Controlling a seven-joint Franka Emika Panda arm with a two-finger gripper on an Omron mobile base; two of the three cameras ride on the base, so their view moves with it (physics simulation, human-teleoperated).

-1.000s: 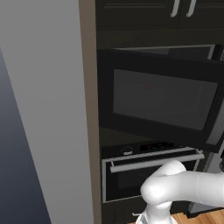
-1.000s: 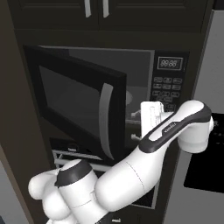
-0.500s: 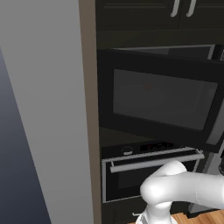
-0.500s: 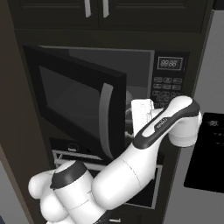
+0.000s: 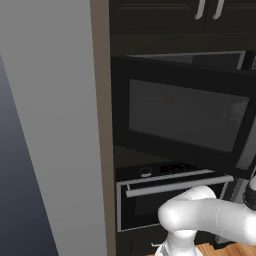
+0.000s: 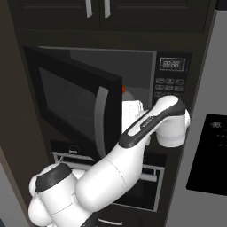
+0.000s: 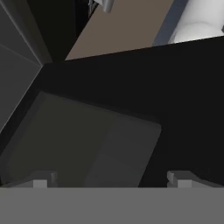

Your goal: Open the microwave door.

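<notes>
Dark built-in cabinet wall, grey panel running down its left side. The microwave (image 6: 133,106) is sitting in that wall, directly above the oven (image 5: 170,200) with its silver bar handle, below the upper cabinet doors (image 6: 97,11). The microwave door (image 6: 75,104) is standing partly swung out on its left hinge, free edge with the curved grey handle (image 6: 101,117) pointing toward the robot. The gripper (image 7: 111,179) is reaching into the gap to the right of that free edge, in front of the keypad strip (image 6: 170,86); hand view is looking at a dark door panel with a grey window. Fingers (image 7: 41,180) are spread wide, grasping nothing. Judgement: the door is roughly halfway, so keep pushing the inner face outward near the free edge, following the hinge arc, keeping clear of the keypad. Cavity: something whitish with a red top is showing just behind the wrist, inside the microwave; can't tell what it is.
</notes>
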